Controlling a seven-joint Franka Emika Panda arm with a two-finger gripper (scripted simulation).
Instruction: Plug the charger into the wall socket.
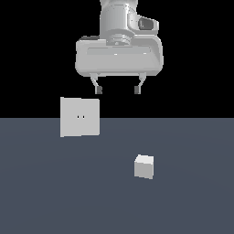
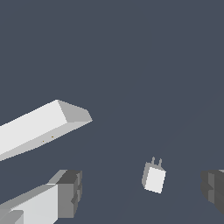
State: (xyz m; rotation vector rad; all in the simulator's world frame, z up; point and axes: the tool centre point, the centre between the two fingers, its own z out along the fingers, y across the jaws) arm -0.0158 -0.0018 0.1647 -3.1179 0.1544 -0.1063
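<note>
The charger (image 1: 144, 166) is a small white cube lying on the grey floor, toward the exterior view's right. In the wrist view the charger (image 2: 154, 177) shows two thin prongs on one side. The wall socket (image 1: 80, 117) is an upright white square plate with two small dark holes, standing at the exterior view's left. It also shows in the wrist view (image 2: 41, 127) as a long white slab seen edge-on. My gripper (image 1: 117, 90) hangs open and empty high above the floor, between the socket and the charger. Its dark fingertips (image 2: 70, 192) frame the charger in the wrist view.
A flat dark grey floor (image 1: 55, 196) carries both objects. Behind it the background is black.
</note>
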